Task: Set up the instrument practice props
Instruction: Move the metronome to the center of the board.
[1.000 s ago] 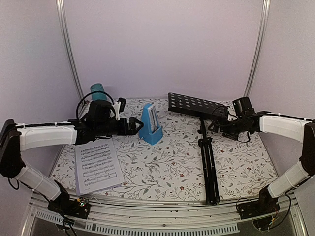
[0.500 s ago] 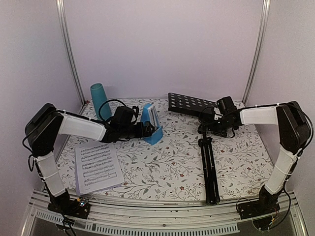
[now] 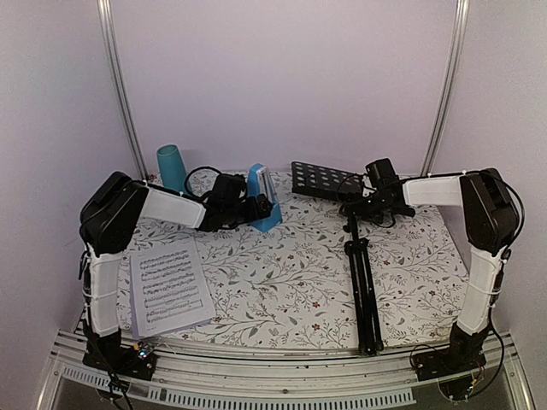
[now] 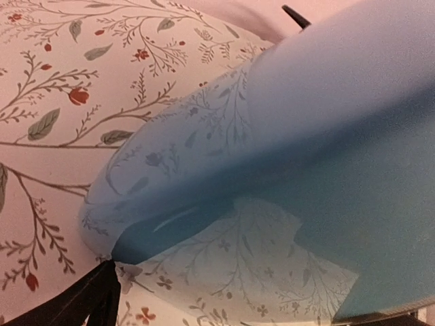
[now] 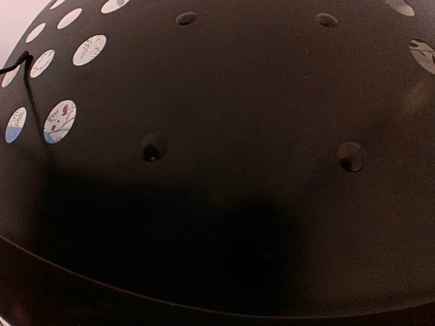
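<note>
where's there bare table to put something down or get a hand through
Widest bare cloth: the middle, between the sheet music and the stand's folded legs. A narrower strip lies right of those legs. The back is crowded: cup, metronome, tray, left gripper, right gripper.

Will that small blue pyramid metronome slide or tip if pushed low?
The small blue pyramid metronome seems to stand on its wide base, so a low push probably slides it. Its glossy faces mirror the floral cloth, so they are likely slippery.
</note>
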Controlling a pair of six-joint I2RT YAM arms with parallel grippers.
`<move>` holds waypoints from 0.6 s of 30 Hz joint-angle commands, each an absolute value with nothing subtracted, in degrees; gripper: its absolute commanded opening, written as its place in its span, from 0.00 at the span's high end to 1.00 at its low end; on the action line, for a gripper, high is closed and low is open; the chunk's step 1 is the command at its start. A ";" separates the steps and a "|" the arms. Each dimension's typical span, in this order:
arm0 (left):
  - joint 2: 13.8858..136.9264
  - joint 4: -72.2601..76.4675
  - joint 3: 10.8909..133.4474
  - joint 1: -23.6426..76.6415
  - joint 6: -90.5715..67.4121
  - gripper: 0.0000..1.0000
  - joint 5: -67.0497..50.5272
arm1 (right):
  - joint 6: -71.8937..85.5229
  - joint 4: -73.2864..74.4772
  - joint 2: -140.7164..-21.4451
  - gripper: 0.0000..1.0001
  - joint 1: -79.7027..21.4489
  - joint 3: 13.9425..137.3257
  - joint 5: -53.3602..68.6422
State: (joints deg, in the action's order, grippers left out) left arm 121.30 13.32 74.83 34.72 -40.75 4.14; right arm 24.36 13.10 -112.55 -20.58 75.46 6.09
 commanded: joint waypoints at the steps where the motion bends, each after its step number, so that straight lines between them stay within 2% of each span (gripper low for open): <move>1: 126.70 11.25 81.29 31.02 -40.87 0.01 3.01 | 23.17 13.51 -114.84 0.20 -20.58 77.29 4.13; 6: 126.42 11.40 82.88 29.54 -38.41 0.01 -1.54 | 22.55 14.32 -114.58 0.27 -20.57 76.48 4.34; 18: 110.95 16.61 69.22 29.70 -35.69 0.01 -9.66 | 22.58 14.83 -113.14 0.54 -22.13 73.62 2.99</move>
State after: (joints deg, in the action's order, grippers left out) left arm 116.71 13.58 72.66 29.52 -37.19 -6.24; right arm 22.44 14.06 -114.19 -21.04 75.00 4.58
